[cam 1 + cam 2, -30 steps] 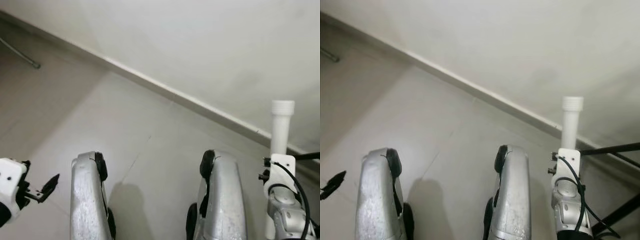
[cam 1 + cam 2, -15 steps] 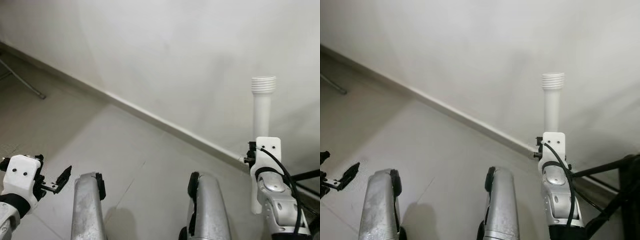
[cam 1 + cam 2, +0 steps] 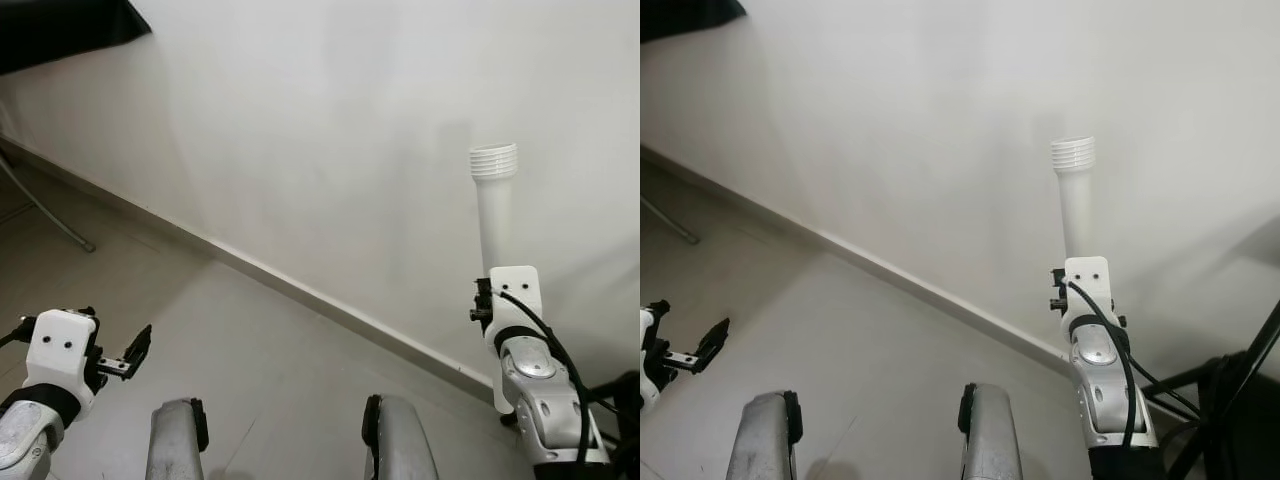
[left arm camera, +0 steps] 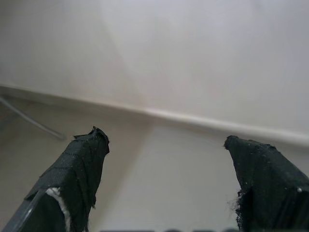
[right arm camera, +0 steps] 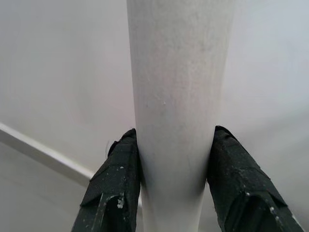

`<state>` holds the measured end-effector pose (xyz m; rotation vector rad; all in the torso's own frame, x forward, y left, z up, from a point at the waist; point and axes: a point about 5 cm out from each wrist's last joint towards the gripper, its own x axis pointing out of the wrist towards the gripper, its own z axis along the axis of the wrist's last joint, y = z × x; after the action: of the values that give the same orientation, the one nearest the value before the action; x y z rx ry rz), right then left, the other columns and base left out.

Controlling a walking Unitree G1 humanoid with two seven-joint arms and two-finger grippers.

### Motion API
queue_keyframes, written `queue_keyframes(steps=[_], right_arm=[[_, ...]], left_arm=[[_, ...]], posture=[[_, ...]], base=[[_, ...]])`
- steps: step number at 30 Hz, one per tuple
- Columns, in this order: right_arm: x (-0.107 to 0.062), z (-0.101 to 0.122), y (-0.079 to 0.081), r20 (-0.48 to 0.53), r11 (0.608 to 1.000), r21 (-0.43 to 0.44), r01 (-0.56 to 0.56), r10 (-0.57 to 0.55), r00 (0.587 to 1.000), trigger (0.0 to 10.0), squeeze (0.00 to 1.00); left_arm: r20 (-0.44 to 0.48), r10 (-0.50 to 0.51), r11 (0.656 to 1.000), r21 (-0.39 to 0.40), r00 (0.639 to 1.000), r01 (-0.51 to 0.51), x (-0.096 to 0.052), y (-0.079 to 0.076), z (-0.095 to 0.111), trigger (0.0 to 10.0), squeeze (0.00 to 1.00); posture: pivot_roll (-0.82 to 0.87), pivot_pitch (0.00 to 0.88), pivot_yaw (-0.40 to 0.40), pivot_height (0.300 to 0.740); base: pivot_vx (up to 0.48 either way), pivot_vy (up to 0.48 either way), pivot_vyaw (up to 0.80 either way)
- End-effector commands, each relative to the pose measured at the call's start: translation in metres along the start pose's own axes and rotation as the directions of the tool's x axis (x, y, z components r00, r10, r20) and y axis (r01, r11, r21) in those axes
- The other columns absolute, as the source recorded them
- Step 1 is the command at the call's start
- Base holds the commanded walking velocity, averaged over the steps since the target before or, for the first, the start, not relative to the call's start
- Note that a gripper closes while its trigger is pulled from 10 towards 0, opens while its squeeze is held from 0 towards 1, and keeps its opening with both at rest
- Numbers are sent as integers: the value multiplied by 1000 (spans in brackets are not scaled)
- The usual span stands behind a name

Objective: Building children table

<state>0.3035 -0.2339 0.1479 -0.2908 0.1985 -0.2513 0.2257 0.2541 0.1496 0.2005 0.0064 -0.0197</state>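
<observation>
A white plastic table leg [image 3: 495, 215] with a threaded top stands upright in front of the wall, held up on my right side. My right gripper [image 5: 175, 137] is shut on the table leg [image 5: 178, 72], with one black finger pressed on each side of its shaft. My left gripper [image 4: 164, 140] is held low on my left side, open, with nothing between its fingers; floor and baseboard show through the gap.
A plain white wall [image 3: 330, 130] meets the pale floor at a baseboard [image 3: 300, 290] running diagonally. My two silver legs [image 3: 175, 440] show at the bottom. A black tripod [image 3: 1240, 400] stands at the right, a thin metal rod [image 3: 45, 210] at the left.
The camera has tilted up, so more wall and less floor and leg show. The right gripper still holds the table leg upright; the left gripper stays open.
</observation>
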Motion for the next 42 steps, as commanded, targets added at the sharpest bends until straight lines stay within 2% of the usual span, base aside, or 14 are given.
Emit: queue_keyframes(steps=[1, 9, 16, 23, 28, 30, 31, 32, 34, 35, 37, 38, 41, 42], right_arm=[[1, 21, 8, 111, 998, -14, -61, 62, 992, 0, 0], [-1, 38, 21, 230, 986, -87, -141, 158, 960, 0, 0], [0, 50, 39, 304, 934, -272, -230, 310, 901, 0, 0], [0, 53, 50, 335, 891, -383, -243, 379, 863, 0, 0], [-2, 51, 57, 332, 853, -453, -260, 433, 838, 0, 0], [-4, 45, 66, 291, 773, -558, -302, 523, 801, 0, 0], [-4, 45, 66, 291, 773, -558, -302, 523, 801, 0, 0], [-5, 39, 72, 221, 654, -679, -333, 615, 757, 0, 0], [-4, 38, 75, 181, 585, -736, -341, 655, 734, 0, 0], [-4, 38, 75, 181, 585, -736, -341, 655, 734, 0, 0], [0, 44, 75, 120, 450, -838, -309, 704, 700, 0, 0], [0, 44, 75, 120, 450, -838, -309, 704, 700, 0, 0], [3, 48, 76, 87, 385, -875, -292, 720, 689, 0, 0], [5, 53, 79, 51, 315, -909, -273, 733, 678, 0, 0]], left_arm=[[25, -37, 999, -20, 999, 37, 9, -17, 1, 10000, 0], [82, -56, 997, -49, 995, 60, 28, -29, 11, 10000, 0], [138, -121, 993, 2, 983, 122, 45, -38, 22, 10000, 0], [141, -137, 991, 11, 981, 137, 51, -39, 23, 10000, 0], [126, -207, 978, 34, 970, 204, 49, -53, 19, 10000, 0], [112, -251, 967, 84, 961, 243, 47, -59, 16, 10000, 0], [112, -251, 967, 84, 961, 243, 47, -59, 16, 10000, 0], [108, -286, 952, 144, 952, 269, 48, -58, 18, 10000, 0], [110, -303, 943, 175, 947, 281, 50, -57, 20, 10000, 0], [110, -303, 943, 175, 947, 281, 50, -57, 20, 10000, 0], [107, -374, 894, 306, 921, 327, 59, -56, 32, 10000, 0], [107, -374, 894, 306, 921, 327, 59, -56, 32, 10000, 0], [106, -407, 861, 375, 907, 342, 63, -56, 40, 10000, 0], [100, -434, 835, 418, 895, 358, 68, -56, 49, 10000, 0]], posture=[[-37, 0, -145, 529], [-33, 0, -125, 569], [-21, 0, -114, 599], [-20, 0, -106, 624], [-13, 0, -104, 644], [-12, 0, -98, 654], [-12, 0, -98, 654], [-14, 0, -93, 664], [-16, 0, -93, 674], [-16, 0, -93, 674], [-11, 0, -93, 689], [-11, 0, -93, 689], [-11, 0, -89, 699], [-4, 0, -89, 709]], base=[[0, 0, 0], [0, 0, 0], [0, 0, 0], [0, 0, 0], [0, 0, 0], [0, 0, 0], [0, 0, 0], [0, 0, 0], [0, 0, 0], [0, 0, 0], [0, 0, 0], [0, 0, 0], [0, 0, 0], [0, 0, 0]])
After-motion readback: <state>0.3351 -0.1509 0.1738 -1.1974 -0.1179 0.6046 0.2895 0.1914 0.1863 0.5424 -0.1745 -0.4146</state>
